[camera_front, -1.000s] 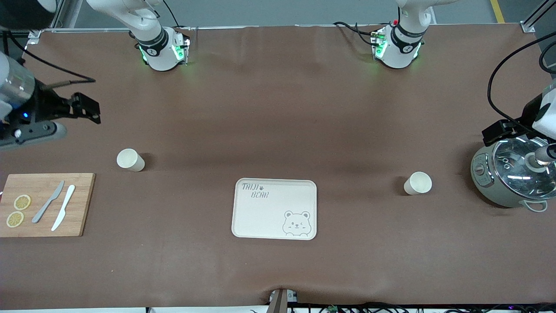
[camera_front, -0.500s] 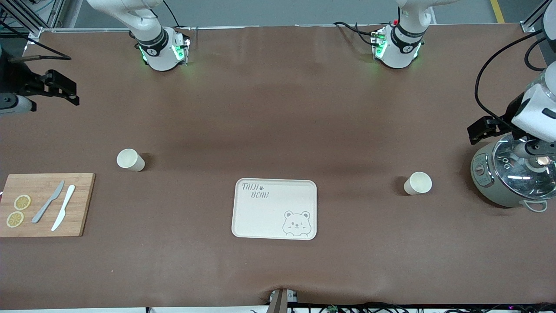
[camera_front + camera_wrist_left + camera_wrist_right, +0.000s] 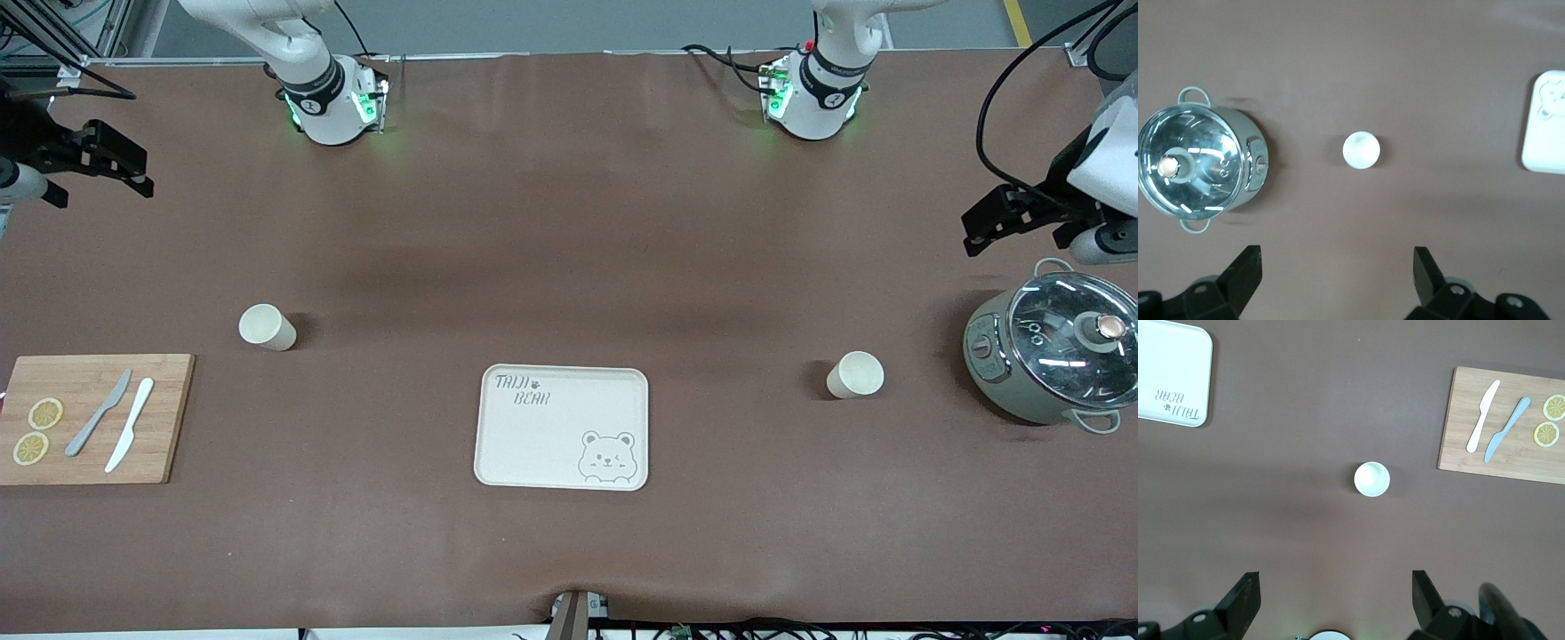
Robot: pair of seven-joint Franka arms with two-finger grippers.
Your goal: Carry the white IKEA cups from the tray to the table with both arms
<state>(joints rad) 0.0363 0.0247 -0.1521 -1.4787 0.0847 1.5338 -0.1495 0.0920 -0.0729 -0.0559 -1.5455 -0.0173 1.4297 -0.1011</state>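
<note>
Two cream-white cups stand upright on the brown table. One cup [image 3: 267, 326] is toward the right arm's end and shows from above in the right wrist view [image 3: 1371, 479]. The other cup [image 3: 855, 374] is toward the left arm's end, beside the pot, and shows in the left wrist view [image 3: 1361, 149]. My right gripper [image 3: 124, 164] is open and empty, high over the table's edge at its own end [image 3: 1336, 597]. My left gripper [image 3: 987, 227] is open and empty, in the air just off the pot [image 3: 1337, 277]. Neither gripper touches a cup.
A bear-printed tray [image 3: 562, 427] lies mid-table, nearer the front camera than both cups. A grey-green pot with a glass lid [image 3: 1053, 356] stands at the left arm's end. A wooden board [image 3: 89, 418] with two knives and lemon slices lies at the right arm's end.
Both grippers have moved toward the bases' side of the table. The left gripper has come off from over the pot lid. The cups have not moved.
</note>
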